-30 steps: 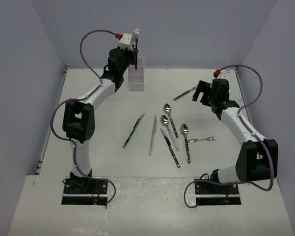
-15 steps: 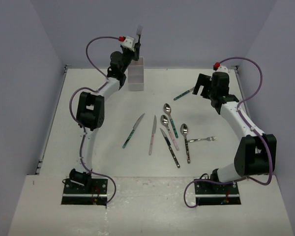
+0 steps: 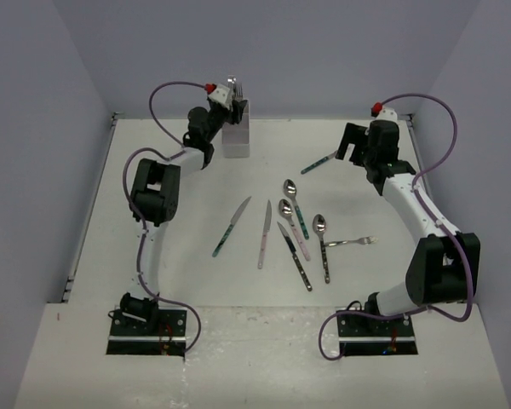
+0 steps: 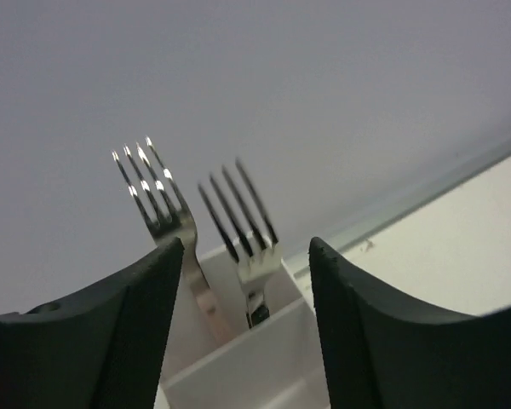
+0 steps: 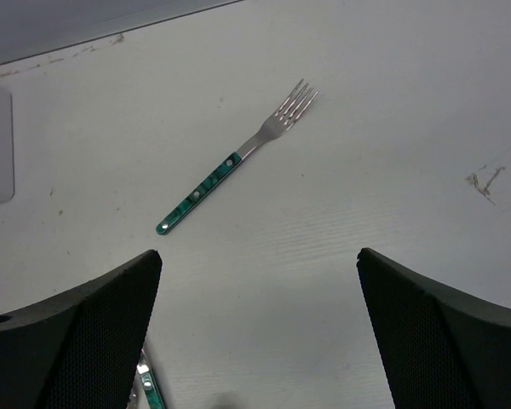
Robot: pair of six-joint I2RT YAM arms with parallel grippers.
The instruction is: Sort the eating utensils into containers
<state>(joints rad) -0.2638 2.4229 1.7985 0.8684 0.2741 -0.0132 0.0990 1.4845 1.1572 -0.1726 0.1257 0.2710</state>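
Nearest the arm bases, loose on the table (image 3: 226, 290): a dark-handled knife (image 3: 295, 257), blade aimed away and leftward; just right of it a dark-handled spoon (image 3: 324, 251), bowl at the far end; off that spoon's shaft to the right, a silver fork (image 3: 351, 242) lying crosswise, tines to the right; whether touching the spoon, impossible to tell. Left of these, a pink-handled knife (image 3: 264, 234) lying nearly straight; further left and apart, a teal-handled knife (image 3: 231, 227) on a slant, blade away and rightward. Slightly beyond, side by side, a pink-handled spoon (image 3: 295, 232) and a teal-handled spoon (image 3: 297, 210), bowls at the far end, handles running close by the dark-handled knife.

Farther back on the right, a teal-handled fork (image 5: 238, 158) alone, flat on the table, tines toward the far right; above it the right fingers (image 3: 349, 145), spread wide, gripping nothing, clear of the fork.

At the far edge on the left, the white holder (image 3: 236, 141) standing upright; inside it two forks (image 4: 243, 213), handles down, tines above the rim, leaning slightly; which compartment, not discernible. Around the holder's top, the left fingers (image 3: 228, 95), parted, one on either side of the forks; the left-hand fork right against one finger's edge, not pinched between the two.
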